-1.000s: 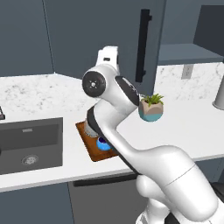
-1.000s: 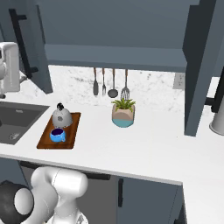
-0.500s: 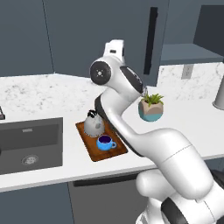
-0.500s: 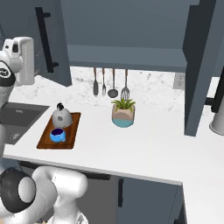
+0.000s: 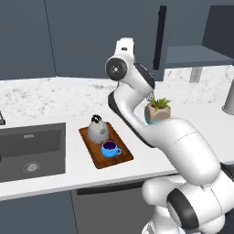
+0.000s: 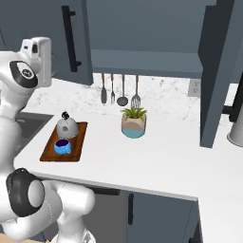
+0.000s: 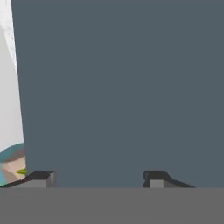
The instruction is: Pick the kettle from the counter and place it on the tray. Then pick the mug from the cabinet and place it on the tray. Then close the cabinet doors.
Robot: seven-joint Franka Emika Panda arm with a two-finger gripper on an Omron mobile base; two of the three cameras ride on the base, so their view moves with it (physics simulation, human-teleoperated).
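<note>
White marble counter (image 5: 55,98) carries the tray (image 5: 119,157) at centre-left, kettle (image 5: 97,129) and mug (image 5: 109,149) aboard. Gripper (image 7: 98,177), fingers apart and empty, faces the cabinet door (image 7: 122,87); best pushed squarely, away from its hinge.

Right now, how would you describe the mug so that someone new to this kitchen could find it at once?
Start at the white marble counter and find the reddish-brown wooden tray just right of the dark sink. The mug sits on the tray's near end, in front of the grey kettle. It is small, bright blue and dark inside, unlike the domed speckled kettle.
</note>
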